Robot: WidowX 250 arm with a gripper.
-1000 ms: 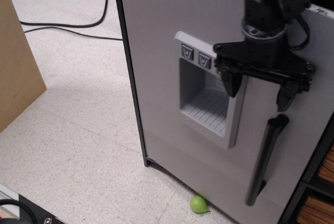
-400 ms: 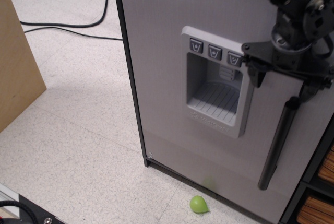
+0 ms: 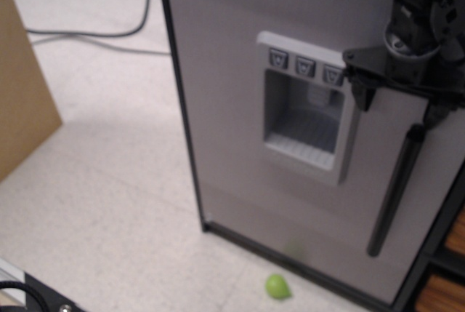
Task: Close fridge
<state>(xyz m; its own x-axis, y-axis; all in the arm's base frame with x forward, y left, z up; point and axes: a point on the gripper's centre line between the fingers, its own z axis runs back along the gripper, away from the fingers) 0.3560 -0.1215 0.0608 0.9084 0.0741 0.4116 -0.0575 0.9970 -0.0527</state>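
Observation:
The fridge's large light-grey door (image 3: 232, 94) fills the middle and right of the view. It bears a dispenser recess (image 3: 305, 119) with three buttons and a black bar handle (image 3: 396, 188). The dark cabinet edge (image 3: 445, 225) shows at the right, close to the door's handle side. My gripper (image 3: 398, 107) is open at the upper right, pressed near the door face just above the handle's top. One finger (image 3: 361, 97) is beside the dispenser's right edge, the other (image 3: 434, 114) is right of the handle. It holds nothing.
A tan wooden panel (image 3: 25, 101) stands at the left. A dark cable (image 3: 94, 34) lies on the tiled floor behind. A small green object (image 3: 277, 286) lies on the floor by the door's bottom edge. Black equipment (image 3: 29, 299) is at the lower left corner.
My gripper has moved to the right and slightly up across the door face. The door has swung with it toward the cabinet, so the dispenser and handle sit further right.

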